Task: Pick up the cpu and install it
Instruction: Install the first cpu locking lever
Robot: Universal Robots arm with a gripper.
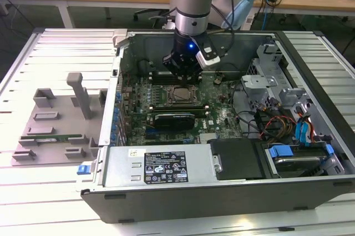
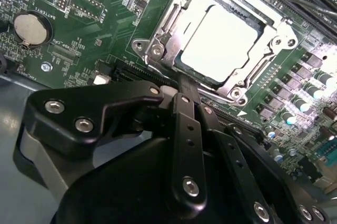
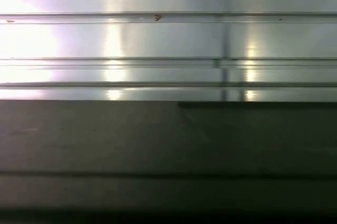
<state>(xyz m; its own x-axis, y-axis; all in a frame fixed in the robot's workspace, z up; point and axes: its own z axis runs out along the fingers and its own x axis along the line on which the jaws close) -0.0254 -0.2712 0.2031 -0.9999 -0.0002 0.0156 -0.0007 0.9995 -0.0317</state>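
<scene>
Presently your gripper (image 1: 184, 76) hangs inside the open computer case (image 1: 222, 191), just above the socket frame (image 1: 178, 96), at about 12 o'clock of it in the exterior view. The second wrist view gives what that one cannot: the cpu (image 2: 220, 41) lying flat in the socket frame. The fingers are closed; nothing shows between them.
</scene>
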